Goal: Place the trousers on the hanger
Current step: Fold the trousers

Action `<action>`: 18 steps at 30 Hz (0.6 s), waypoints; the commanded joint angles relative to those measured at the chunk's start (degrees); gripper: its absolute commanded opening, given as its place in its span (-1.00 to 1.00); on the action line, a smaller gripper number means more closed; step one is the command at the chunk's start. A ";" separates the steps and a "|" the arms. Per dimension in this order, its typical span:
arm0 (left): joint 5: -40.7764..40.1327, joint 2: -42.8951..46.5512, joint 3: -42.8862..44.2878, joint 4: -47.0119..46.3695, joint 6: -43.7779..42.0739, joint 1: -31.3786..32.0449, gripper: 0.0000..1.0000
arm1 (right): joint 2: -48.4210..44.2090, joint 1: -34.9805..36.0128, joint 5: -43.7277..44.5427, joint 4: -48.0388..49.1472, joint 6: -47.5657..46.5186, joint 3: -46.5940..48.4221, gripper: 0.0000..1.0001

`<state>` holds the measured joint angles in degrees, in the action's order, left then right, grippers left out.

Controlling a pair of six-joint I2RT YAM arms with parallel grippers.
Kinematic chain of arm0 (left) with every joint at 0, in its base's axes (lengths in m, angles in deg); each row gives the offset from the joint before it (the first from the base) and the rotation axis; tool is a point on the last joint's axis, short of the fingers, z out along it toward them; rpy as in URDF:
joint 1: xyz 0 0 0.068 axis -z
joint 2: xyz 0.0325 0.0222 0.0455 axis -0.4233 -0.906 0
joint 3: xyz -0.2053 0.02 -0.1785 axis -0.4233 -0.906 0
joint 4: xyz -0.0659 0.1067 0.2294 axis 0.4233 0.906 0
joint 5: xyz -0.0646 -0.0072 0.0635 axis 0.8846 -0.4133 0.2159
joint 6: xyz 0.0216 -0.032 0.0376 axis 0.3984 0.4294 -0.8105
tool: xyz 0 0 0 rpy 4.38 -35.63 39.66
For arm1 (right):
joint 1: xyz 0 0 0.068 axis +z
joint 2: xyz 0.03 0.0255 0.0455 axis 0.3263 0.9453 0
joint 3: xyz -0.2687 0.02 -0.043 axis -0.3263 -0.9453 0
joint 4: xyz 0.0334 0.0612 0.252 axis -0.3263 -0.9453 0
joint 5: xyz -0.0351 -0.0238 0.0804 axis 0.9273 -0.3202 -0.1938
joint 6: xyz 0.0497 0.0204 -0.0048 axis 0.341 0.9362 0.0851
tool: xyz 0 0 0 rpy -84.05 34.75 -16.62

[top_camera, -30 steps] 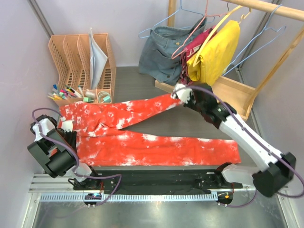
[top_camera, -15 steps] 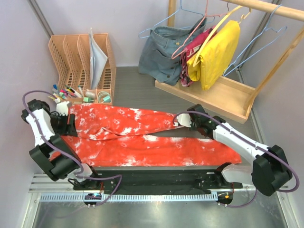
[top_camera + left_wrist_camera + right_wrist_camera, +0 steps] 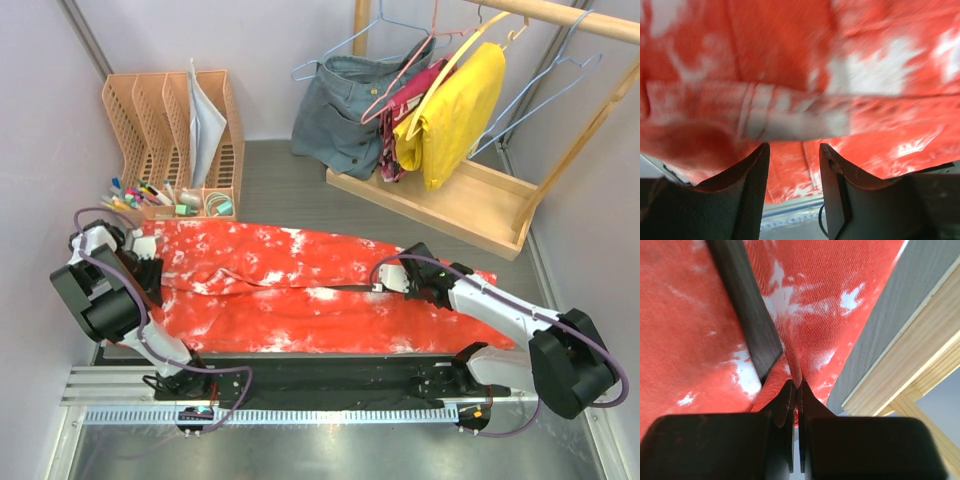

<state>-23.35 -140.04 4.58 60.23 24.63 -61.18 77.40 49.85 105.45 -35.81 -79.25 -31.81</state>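
The red-orange trousers (image 3: 300, 300) with white splotches lie flat across the table, one leg folded close along the other. My right gripper (image 3: 385, 280) is low over the legs; in the right wrist view it (image 3: 796, 385) is shut on a raised fold of the trousers (image 3: 690, 315). My left gripper (image 3: 140, 262) sits at the waistband end. In the left wrist view its jaws (image 3: 794, 147) stand apart, the trousers (image 3: 790, 50) lying beyond the tips with nothing between them. An empty light-blue hanger (image 3: 572, 50) hangs on the rod at the far right.
A wooden rack base (image 3: 450, 200) stands behind the trousers, its rod (image 3: 560, 15) carrying a denim garment (image 3: 350, 110) and a yellow garment (image 3: 455, 110). A peach file organiser (image 3: 170, 120) and pens (image 3: 140, 192) are at the back left. A metal rail (image 3: 300, 412) runs along the near edge.
My right gripper has drawn the far leg away from the rack, toward me and rightward, laying it beside the near leg. The left arm shifted about at the waistband end.
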 commanded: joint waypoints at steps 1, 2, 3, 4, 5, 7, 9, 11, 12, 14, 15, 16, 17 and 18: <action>-5.78 0.02 -1.85 0.39 -4.42 -4.28 -0.11 | -2.90 -0.04 -2.05 -5.00 2.12 -0.78 -0.88; -6.50 0.11 -2.29 0.56 -5.21 -5.94 -0.12 | -3.25 0.13 -2.75 -6.83 2.48 -0.87 -0.87; -7.11 0.28 -2.64 0.82 -7.40 -6.92 -0.13 | -3.60 0.22 -3.63 -7.46 2.92 -1.31 -0.86; -8.08 0.63 -3.25 1.09 -8.29 -7.80 -0.13 | -4.30 0.31 -3.90 -7.90 3.10 -1.75 -0.85; -8.00 0.90 -3.43 1.61 -9.43 -9.20 -0.16 | -4.66 0.39 -3.90 -8.08 3.10 -2.19 -0.85; -7.21 2.64 -3.35 5.21 -12.33 -9.91 -0.18 | -5.27 0.39 -3.73 -8.00 2.75 -3.42 -0.83; -1.87 5.37 -2.39 9.33 -13.83 -9.83 -0.16 | -5.72 0.39 -3.55 -7.03 2.84 -3.86 -0.82; 3.22 9.41 -0.37 10.66 -12.61 -6.77 -0.11 | -4.76 0.31 -3.29 -6.76 3.01 -3.42 -0.81; 5.17 10.38 0.60 11.37 -11.82 -5.18 -0.09 | -4.23 0.39 -3.20 -6.59 3.10 -3.07 -0.81; 7.55 11.97 3.50 9.71 -5.77 -0.28 -0.05 | -3.26 0.39 -3.02 -6.15 3.28 -2.89 -0.81; 9.04 11.89 4.46 8.49 -3.66 1.49 -0.03 | -2.56 0.31 -3.02 -6.06 3.54 -2.81 -0.81; 9.05 11.45 6.21 5.17 -1.46 3.16 -0.02 | -2.29 0.39 -3.02 -5.89 3.54 -2.81 -0.82; 8.71 10.06 6.93 3.05 3.00 5.97 -0.01 | -2.03 0.39 -3.11 -5.62 3.63 -2.81 -0.81; 7.92 8.48 8.50 1.72 4.61 7.21 -0.02 | -1.50 0.39 -3.11 -5.36 3.71 -2.98 -0.81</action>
<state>-20.01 -129.61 8.07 67.71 19.45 -59.98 74.58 50.12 101.60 -40.45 -76.85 -35.06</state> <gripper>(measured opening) 0.490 0.094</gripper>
